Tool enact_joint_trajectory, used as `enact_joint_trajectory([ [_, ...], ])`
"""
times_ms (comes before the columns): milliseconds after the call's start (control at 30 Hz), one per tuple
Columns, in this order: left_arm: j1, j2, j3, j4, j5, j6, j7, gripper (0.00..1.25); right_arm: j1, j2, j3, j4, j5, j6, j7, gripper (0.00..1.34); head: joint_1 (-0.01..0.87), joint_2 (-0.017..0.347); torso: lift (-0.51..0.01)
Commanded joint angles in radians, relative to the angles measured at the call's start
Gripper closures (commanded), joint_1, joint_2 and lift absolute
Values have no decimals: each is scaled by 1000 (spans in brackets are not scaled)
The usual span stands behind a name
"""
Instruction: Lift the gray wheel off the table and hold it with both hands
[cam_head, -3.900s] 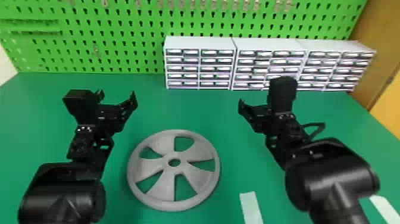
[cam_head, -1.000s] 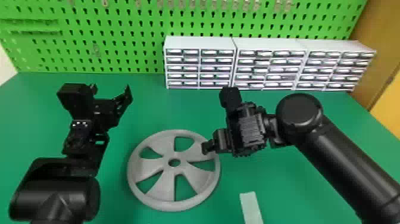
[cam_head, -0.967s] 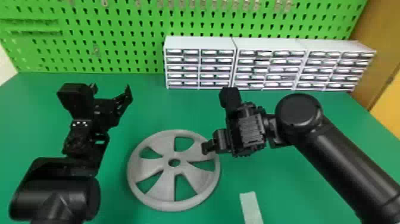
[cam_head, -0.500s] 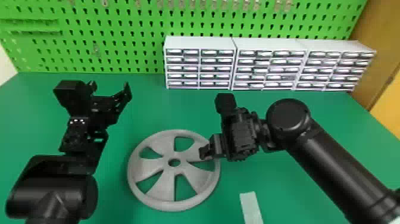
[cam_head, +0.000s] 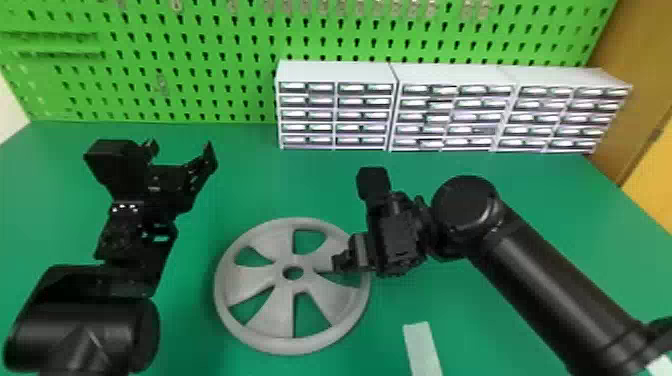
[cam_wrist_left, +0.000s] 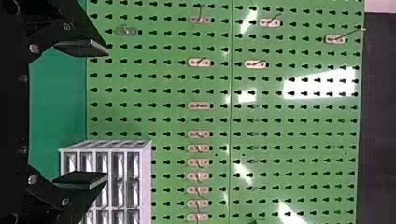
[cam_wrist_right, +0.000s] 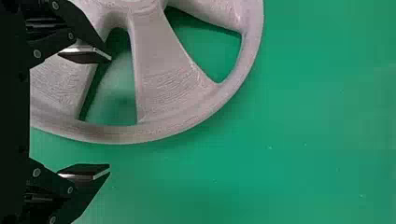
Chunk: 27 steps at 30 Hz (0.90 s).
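The right claw (cam_wrist_right: 110, 113), open and nearer, hangs over the right rim of the gray wheel (cam_head: 290, 346), one finger inward, one outside. The wheel lies on the desk (cam_head: 250, 180); the left claw (cam_wrist_left: 108, 114), also open, is apart to its left.

Through the left wrist camera I see my left hand (cam_head: 180, 146) with its two black fingers (cam_wrist_left: 84, 48) spread well apart, one finger pad crossing in front of the near corner of a pale drawer cabinet (cam_wrist_left: 145, 182) that stands on the green desk (cam_wrist_left: 51, 102). Behind them I have the green pegboard (cam_wrist_left: 308, 114), punched with rows of dark keyhole slots, split by a thin seam and marked with bright patches of glare. Small pale hooks (cam_wrist_left: 199, 62) sit on it, many of them lined up in one row, and beyond the board's edge I make out a dark surface (cam_wrist_left: 379, 116).
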Motion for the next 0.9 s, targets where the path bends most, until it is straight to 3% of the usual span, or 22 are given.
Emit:
enact_joint_trajectory([
  [0, -1, 0, 0, 0, 0, -3, 0, 325, -3, 9, 14, 21, 52, -7, 19, 435, 711, 15, -98],
  [300, -1, 0, 2, 0, 0, -7, 0, 325, -6, 18, 23, 55, 126, -21, 70, 441, 711, 15, -98],
  [667, -1, 0, 2, 0, 0, -10, 0, 325, -1, 23, 22, 63, 139, -23, 79, 447, 711, 15, -98],
  [867, -1, 0, 0, 0, 0, -11, 0, 325, 1, 23, 17, 63, 133, -20, 79, 670, 711, 15, -98],
])
